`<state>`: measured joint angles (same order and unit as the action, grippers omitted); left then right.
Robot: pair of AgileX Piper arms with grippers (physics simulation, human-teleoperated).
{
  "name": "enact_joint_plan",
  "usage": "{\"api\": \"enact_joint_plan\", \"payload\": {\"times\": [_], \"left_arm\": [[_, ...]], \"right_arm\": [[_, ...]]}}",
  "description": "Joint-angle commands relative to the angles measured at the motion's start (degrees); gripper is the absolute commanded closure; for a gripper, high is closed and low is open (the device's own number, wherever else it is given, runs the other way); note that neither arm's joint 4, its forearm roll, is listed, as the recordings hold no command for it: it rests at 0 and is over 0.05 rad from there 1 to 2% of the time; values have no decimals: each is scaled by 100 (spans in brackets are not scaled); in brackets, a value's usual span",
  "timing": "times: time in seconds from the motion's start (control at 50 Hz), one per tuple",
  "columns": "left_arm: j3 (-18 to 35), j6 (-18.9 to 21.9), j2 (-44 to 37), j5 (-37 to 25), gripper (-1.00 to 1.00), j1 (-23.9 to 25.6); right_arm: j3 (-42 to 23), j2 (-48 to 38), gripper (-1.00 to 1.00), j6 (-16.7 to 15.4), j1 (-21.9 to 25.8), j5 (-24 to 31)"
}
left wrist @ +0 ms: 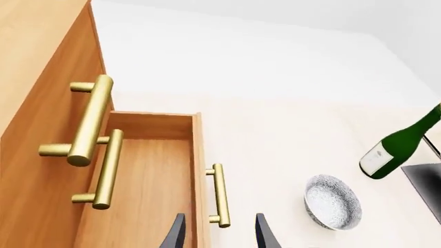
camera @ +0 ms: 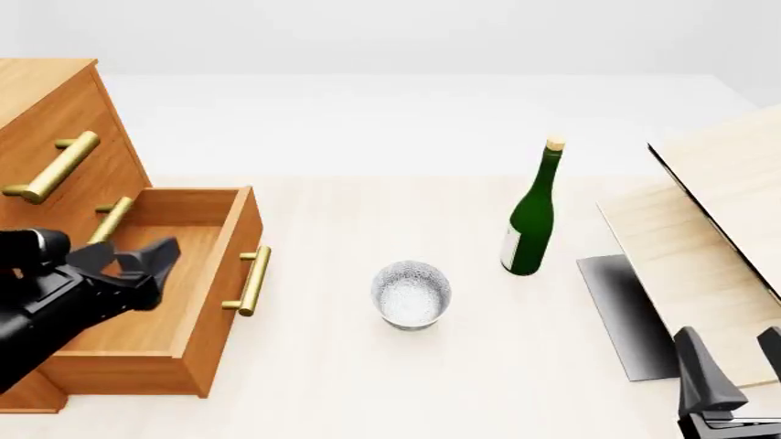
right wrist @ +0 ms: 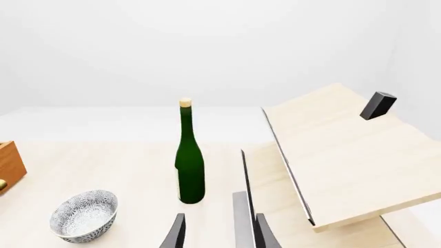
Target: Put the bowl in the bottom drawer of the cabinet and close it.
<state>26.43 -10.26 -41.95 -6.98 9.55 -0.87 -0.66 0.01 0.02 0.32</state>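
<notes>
Your left gripper (camera: pixel 144 263) hangs open and empty over the pulled-out bottom drawer (camera: pixel 183 343); the bowl (camera: pixel 411 294) sits on the table to its right. Your right gripper (camera: pixel 732 361), also open, holds nothing.

The left arm covers the near left part of the bottom drawer (camera: pixel 183 302), hiding some of its floor, and the cabinet (camera: pixel 49 119) runs off the front view's edge (its left side and foot unseen). Right of the green bottle (camera: pixel 531 215), the pale box (camera: pixel 720 229) is cropped, and the right hand (camera: pixel 732 366) shows only its fingertips above the frame's edge.
</notes>
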Motion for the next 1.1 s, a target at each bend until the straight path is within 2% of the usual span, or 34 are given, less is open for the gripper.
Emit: {"api": "enact_joint_plan", "payload": {"times": [0.02,0.4,0.82,1.1], "left_arm": [[-222,-178,-335,207,-100,-278],[-341,-353,-948,585,-100,-467],[-311,-440,-1621,962,-100,-260],[-501,-529,-1859,1208,-100,-165]], "right_arm": [[0,0,-100,1,0,0],[0,0,-100,0,0,0],[0,0,-100,1,0,0],[0,0,-100,0,2,0]]}}
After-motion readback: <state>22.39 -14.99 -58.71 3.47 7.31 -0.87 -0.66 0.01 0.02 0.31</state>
